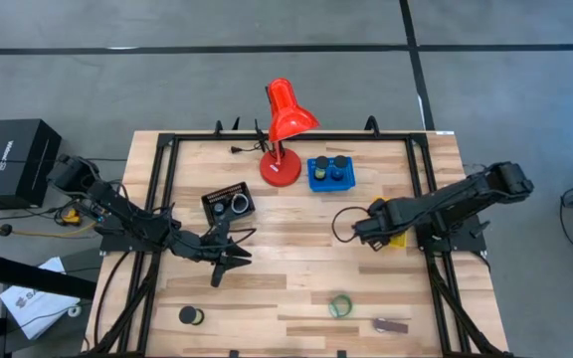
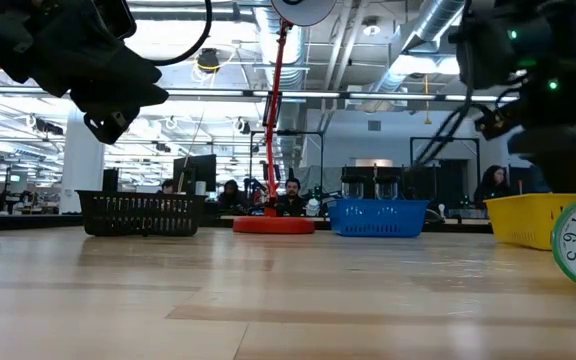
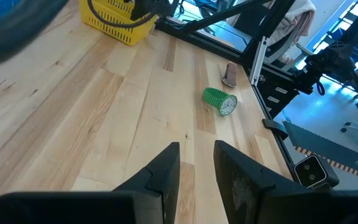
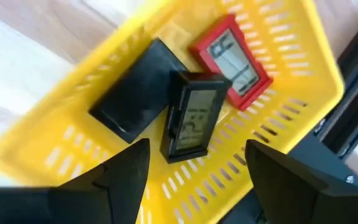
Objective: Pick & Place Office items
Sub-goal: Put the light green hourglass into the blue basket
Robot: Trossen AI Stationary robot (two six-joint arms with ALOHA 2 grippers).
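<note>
My left gripper [image 1: 232,261] [image 3: 196,148] hovers nearly closed over bare wood near the table's middle, touching nothing. My right gripper [image 1: 366,231] [image 4: 196,149] is open above the yellow tray [image 1: 398,240] [image 4: 278,130]. That tray holds a black oblong [image 4: 135,93], a black digital clock [image 4: 191,115] and a red one [image 4: 232,59]. Near the table's near edge lie a green ring with a clock face [image 1: 340,305] [image 3: 220,101], a maroon oblong [image 1: 391,325] [image 3: 230,74] and a jar with a black lid [image 1: 189,316]. Two jars with black lids [image 1: 329,165] stand in the blue tray [image 1: 313,182].
A tall red desk lamp [image 1: 282,129] stands at the far middle, with the blue tray to its right. A black tray [image 1: 219,207] with a ring in it sits left of the lamp. A black frame [image 1: 157,199] runs along the table's edges. Bare wood lies between the grippers.
</note>
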